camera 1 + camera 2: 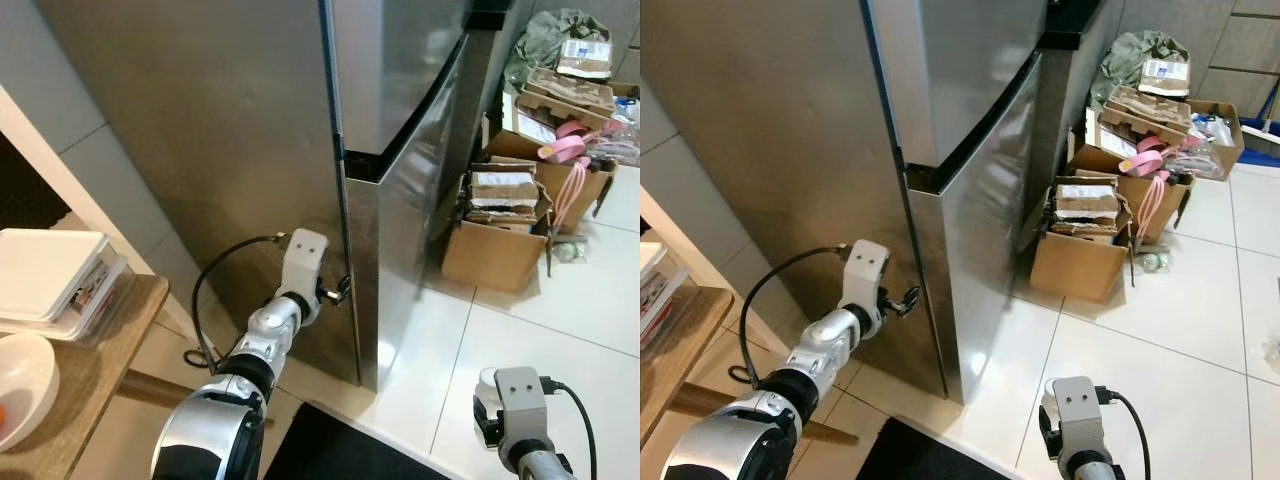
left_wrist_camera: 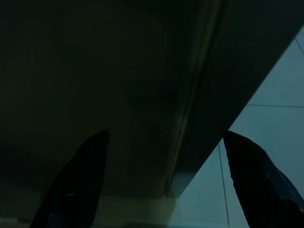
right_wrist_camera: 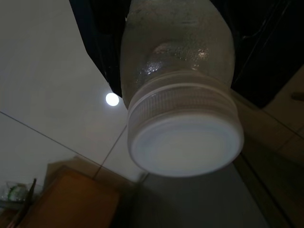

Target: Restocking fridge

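The steel fridge [image 1: 250,150] stands shut, with a seam between its upper and lower doors. My left gripper [image 1: 340,290] is at the front corner edge of the lower door, a little more than halfway down it. Its black fingers [image 2: 80,180] are open, and the door's edge runs between them in the left wrist view. My right gripper [image 1: 487,420] hangs low over the white floor tiles. It is shut on a clear plastic bottle [image 3: 178,57] with a white screw cap [image 3: 183,137].
A wooden table [image 1: 90,370] at my left carries stacked white containers [image 1: 50,280] and a white bowl [image 1: 20,385]. Open cardboard boxes [image 1: 500,240] with clutter sit on the floor right of the fridge. A dark mat [image 1: 340,450] lies at my feet.
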You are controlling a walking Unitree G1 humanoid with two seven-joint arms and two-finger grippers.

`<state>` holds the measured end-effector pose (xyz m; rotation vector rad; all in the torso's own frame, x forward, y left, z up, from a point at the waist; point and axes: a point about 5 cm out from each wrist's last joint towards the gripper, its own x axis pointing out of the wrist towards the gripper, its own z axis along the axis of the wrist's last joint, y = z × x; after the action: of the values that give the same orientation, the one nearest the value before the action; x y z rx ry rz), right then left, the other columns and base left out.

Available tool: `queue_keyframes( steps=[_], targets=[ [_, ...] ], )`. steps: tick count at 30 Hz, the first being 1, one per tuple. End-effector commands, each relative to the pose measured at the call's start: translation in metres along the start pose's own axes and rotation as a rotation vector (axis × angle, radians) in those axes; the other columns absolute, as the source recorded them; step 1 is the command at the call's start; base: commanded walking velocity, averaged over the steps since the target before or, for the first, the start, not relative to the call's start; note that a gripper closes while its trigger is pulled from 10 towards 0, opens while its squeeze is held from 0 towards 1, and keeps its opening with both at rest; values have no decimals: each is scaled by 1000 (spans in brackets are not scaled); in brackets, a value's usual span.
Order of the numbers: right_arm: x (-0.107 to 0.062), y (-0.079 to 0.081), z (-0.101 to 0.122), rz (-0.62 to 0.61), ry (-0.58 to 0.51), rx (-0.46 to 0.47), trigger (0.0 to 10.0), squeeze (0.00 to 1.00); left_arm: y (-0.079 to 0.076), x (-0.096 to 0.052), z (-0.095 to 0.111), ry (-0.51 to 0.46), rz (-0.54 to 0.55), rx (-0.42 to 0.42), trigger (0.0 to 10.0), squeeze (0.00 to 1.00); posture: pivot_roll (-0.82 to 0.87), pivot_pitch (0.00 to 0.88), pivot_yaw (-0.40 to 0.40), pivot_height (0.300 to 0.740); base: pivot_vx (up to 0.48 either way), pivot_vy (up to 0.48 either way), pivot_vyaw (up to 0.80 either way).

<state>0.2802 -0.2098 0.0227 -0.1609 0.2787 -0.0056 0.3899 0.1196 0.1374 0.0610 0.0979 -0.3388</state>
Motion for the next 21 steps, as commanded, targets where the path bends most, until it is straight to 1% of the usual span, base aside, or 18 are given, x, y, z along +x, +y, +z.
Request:
queue_keyframes(
  steps=[1, 2, 4, 6, 7, 8, 9, 10, 11, 15, 16, 19, 21],
  targets=[
    [-3, 3, -8, 13, 33, 3, 10000, 0, 17, -14, -21, 20, 79, -68, 10000, 0, -99, 194, 97, 740, 0, 0, 0],
    [-2, 3, -8, 12, 34, 3, 10000, 0, 20, -18, -27, 23, 102, -95, 10000, 0, -99, 194, 97, 740, 0, 0, 0],
    [-3, 1, -10, 8, 38, 0, 10000, 0, 20, -26, -43, 46, 118, -136, 10000, 0, -103, 182, 93, 740, 0, 0, 0],
    [-3, -2, -11, -1, 43, 5, 10000, 0, 12, -32, -58, 76, 97, -126, 10000, 0, -96, 164, 86, 740, 0, 0, 0],
    [-2, -3, -11, -1, 45, 3, 10000, 0, 5, -39, -73, 114, 82, -110, 10000, 0, -93, 153, 96, 740, 0, 0, 0],
    [-2, -3, -11, 2, 44, -7, 10000, 0, 3, -43, -80, 134, 78, -106, 10000, 0, -98, 142, 101, 740, 0, 0, 0],
    [-2, -3, -11, 2, 44, -7, 10000, 0, 3, -43, -80, 134, 78, -106, 10000, 0, -98, 142, 101, 740, 0, 0, 0],
    [0, -2, -8, 2, 37, -18, 10000, 0, 0, -48, -90, 160, 74, -95, 10000, 0, -99, 140, 102, 740, 0, 0, 0],
    [2, -2, -6, -5, 29, -6, 10000, 0, -4, -51, -95, 174, 63, -90, 10000, 0, -93, 132, 104, 740, 0, 0, 0],
    [4, -1, -3, -10, 22, 6, 10000, 0, -8, -55, -102, 197, 53, -86, 10000, 0, -91, 122, 110, 740, 0, 0, 0],
    [6, 0, -1, -10, 19, 0, 10000, 0, -15, -62, -114, 229, 54, -76, 10000, 0, -104, 110, 113, 740, 0, 0, 0],
    [6, -1, 0, -9, 12, 1, 10000, 0, -17, -66, -119, 247, 79, -95, 10000, 0, -109, 105, 106, 740, 0, 0, 0],
    [6, -1, 0, -8, 11, 1, 10000, 0, -18, -67, -120, 249, 82, -93, 10000, 0, -108, 105, 104, 740, 0, 0, 0]
  ],
)
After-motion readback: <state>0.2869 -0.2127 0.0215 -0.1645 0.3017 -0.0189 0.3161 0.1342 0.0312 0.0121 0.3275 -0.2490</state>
